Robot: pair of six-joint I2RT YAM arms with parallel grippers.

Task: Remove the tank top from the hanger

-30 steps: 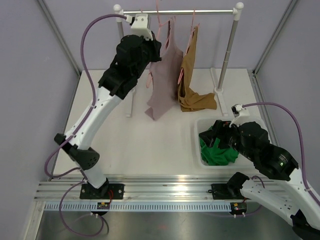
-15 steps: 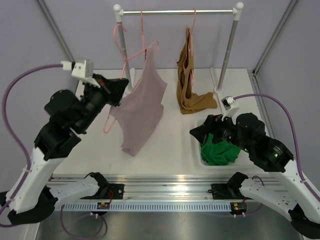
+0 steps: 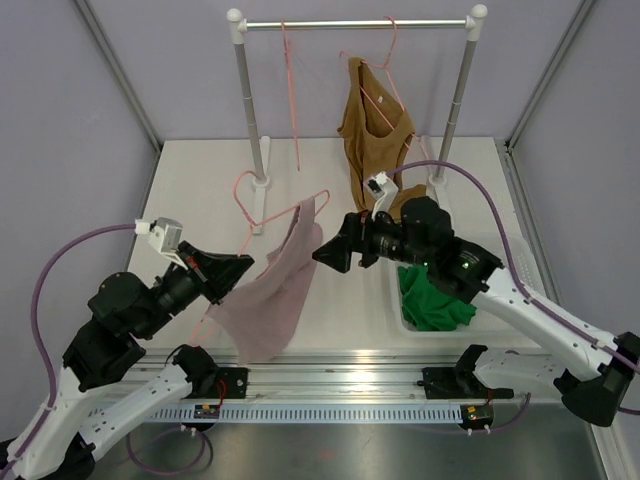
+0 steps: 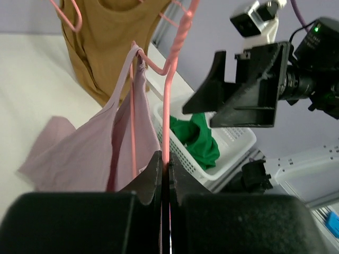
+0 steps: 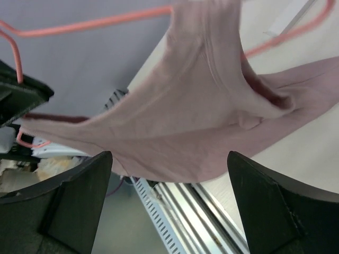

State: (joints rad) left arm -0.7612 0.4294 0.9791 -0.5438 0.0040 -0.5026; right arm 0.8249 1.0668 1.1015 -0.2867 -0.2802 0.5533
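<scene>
Left wrist view: the left gripper [image 4: 164,159] clamps the pink hanger [image 4: 167,106]. The right wrist view shows the right gripper [image 5: 168,157] gaping before the tank top [image 5: 201,106].

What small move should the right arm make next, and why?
Probably ease the right end effector forward and close on the mauve tank top: its jaws are open, facing the fabric, while the left end effector is shut on the pink hanger.

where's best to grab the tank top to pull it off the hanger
Probably the bunched upper edge of the tank top beside its strap, from the right: it faces the open right end effector while the left end effector clamps the hanger.
</scene>
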